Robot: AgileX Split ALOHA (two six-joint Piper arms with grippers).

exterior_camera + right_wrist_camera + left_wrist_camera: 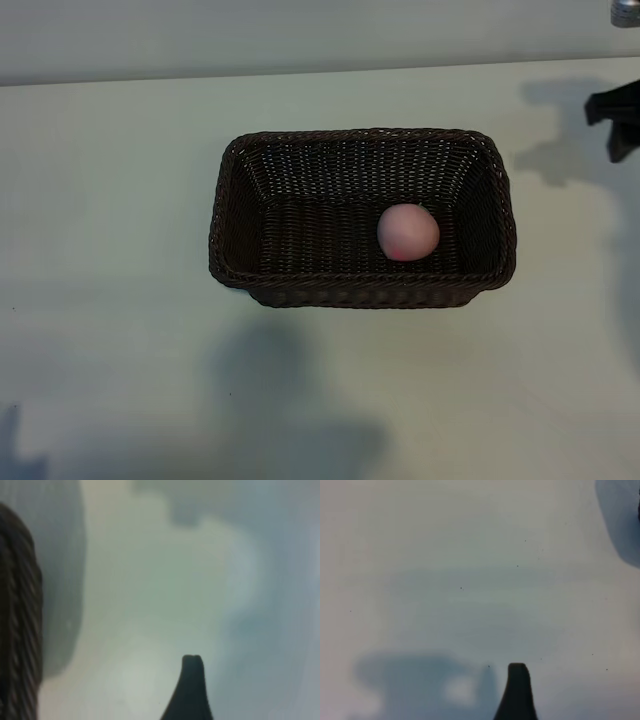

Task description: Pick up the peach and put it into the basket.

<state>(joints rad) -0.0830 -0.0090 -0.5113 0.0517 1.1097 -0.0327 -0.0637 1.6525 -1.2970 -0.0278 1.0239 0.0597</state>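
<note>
A: Where is the peach?

B: Inside the basket, lying on its woven floor toward the right end and close to the near wall; nothing touches it.

A: And the basket itself?

B: It stands in the middle of the pale tabletop; in the right wrist view a strip of its braided rim shows at one edge.

A: The right gripper?

B: At the far right edge of the exterior view, above the tabletop and well apart from the basket; its jaws stand wide and hold nothing.

A: The left gripper?

B: Only one dark fingertip shows in its own wrist view, over bare tabletop; spread wide, empty.
</note>
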